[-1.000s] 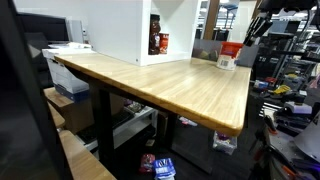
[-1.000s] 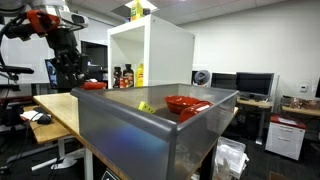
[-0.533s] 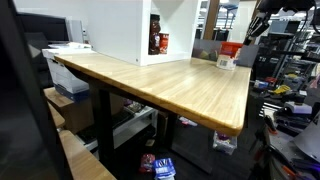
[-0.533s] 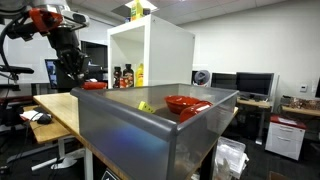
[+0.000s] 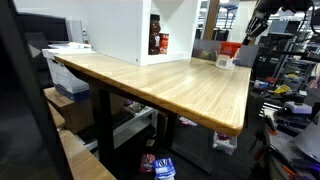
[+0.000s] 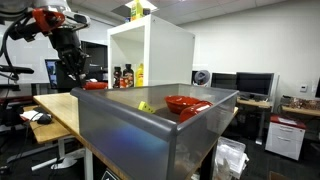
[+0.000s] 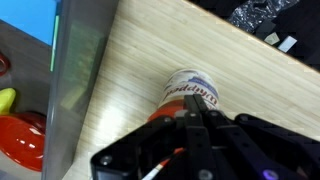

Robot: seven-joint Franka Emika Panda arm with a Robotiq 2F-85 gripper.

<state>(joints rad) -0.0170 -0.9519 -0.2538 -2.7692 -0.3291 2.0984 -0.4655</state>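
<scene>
In an exterior view the dark end effector (image 5: 250, 33) hangs over the far corner of the pale wooden tabletop (image 5: 180, 85). In an exterior view a grey plastic bin (image 6: 150, 130) stands beside it. In the wrist view its jaws are drawn narrow, their tips at the white can with a red lid (image 7: 190, 90) just ahead. They do not pinch it. A red bowl (image 7: 22, 140) lies in the bin off to one side.
</scene>
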